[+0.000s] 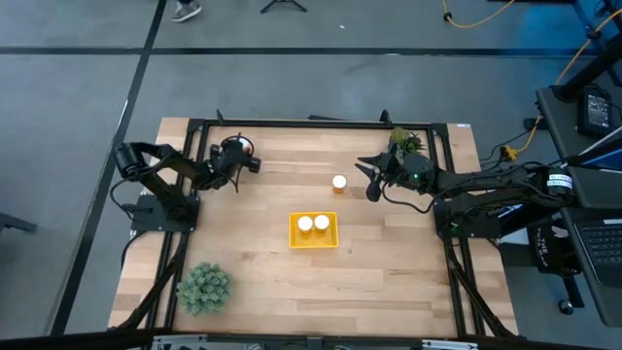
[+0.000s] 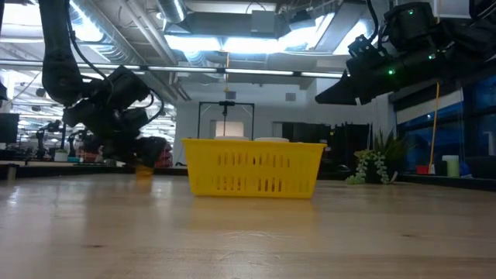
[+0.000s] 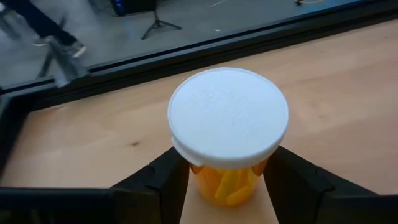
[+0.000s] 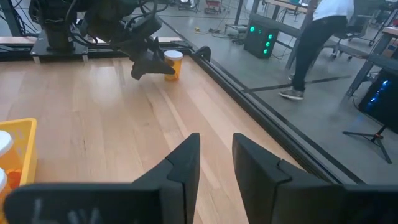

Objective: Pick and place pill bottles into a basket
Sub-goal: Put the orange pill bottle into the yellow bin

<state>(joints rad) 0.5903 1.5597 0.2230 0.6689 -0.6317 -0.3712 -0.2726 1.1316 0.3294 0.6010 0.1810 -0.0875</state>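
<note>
We see the left gripper stretched low at upper left, clenched around a pill bottle, right gripper raised, fingers parted, near the yellow basket.

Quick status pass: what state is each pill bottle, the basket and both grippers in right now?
Left gripper: shut on the far pill bottle, which stands upright and capped on the table.
Right gripper: open, empty.
Lone pill bottle: upright, capped, on the table outside the basket.
Basket: holds two pill bottles.
Basket pill bottles: both upright, capped, side by side.
</note>
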